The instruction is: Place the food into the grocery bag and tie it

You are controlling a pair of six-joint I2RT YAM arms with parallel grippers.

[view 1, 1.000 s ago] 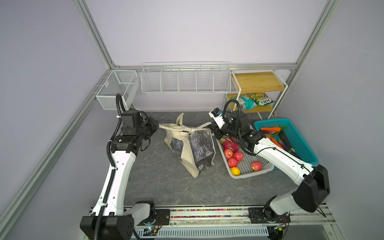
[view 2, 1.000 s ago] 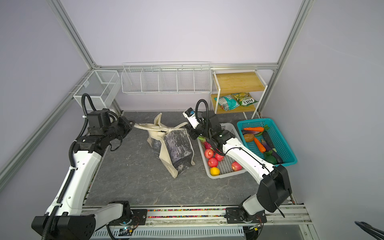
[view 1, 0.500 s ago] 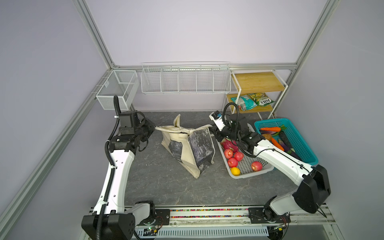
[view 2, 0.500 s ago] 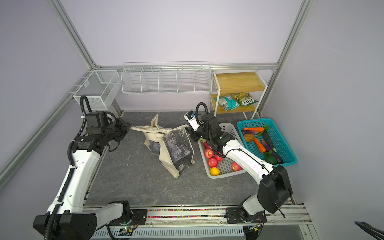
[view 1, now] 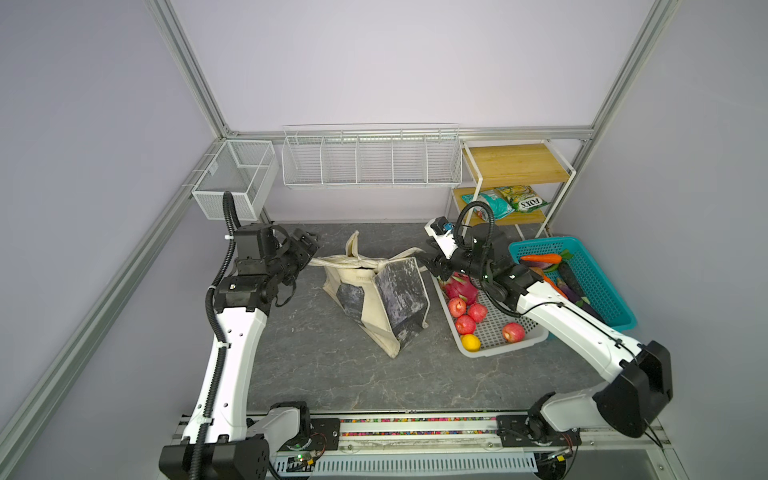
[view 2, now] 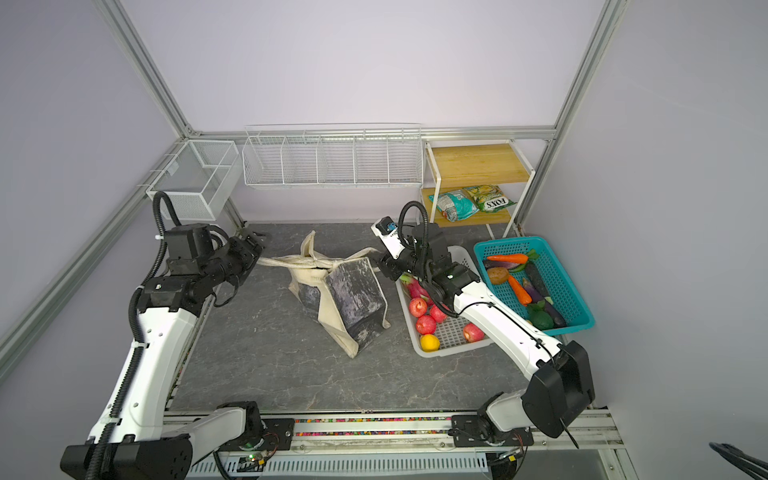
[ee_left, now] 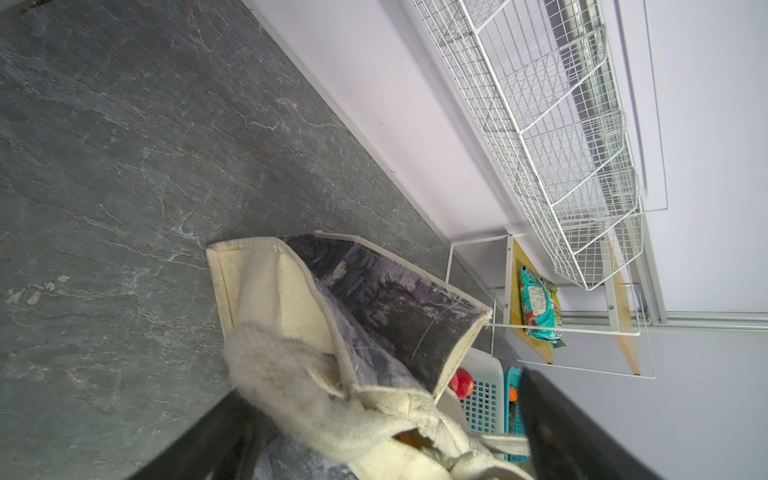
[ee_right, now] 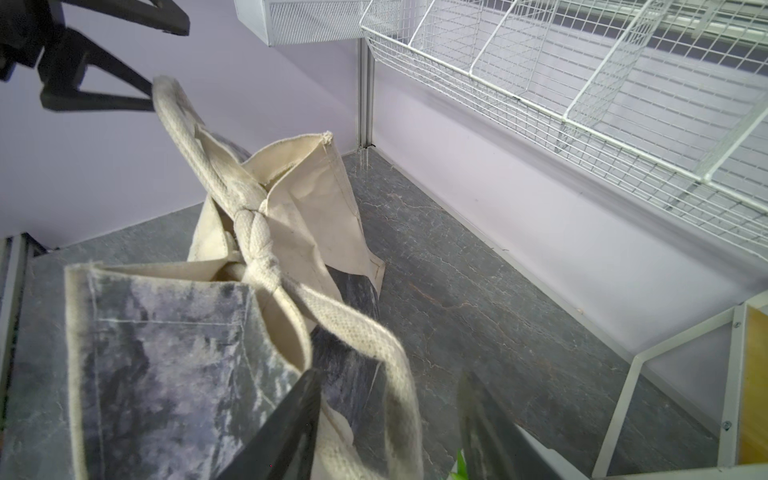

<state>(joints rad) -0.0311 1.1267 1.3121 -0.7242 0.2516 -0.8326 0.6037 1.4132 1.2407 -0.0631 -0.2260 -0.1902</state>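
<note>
- Cream fabric tote with dark marbled panel [view 1: 401, 297] is sagging on the grey table [view 1: 332, 365], straps [ee_right: 357, 332] knotted.
- Left gripper [view 1: 311, 250] and right gripper [view 1: 431, 265] are gaping, clamping nothing.
- Limp, light cloth: gripping straps beside the knot [ee_right: 254, 235] is looking safest.

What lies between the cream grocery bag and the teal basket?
The white perforated basket, holding red apples and a yellow fruit, lies between them; both top views show it.
</note>
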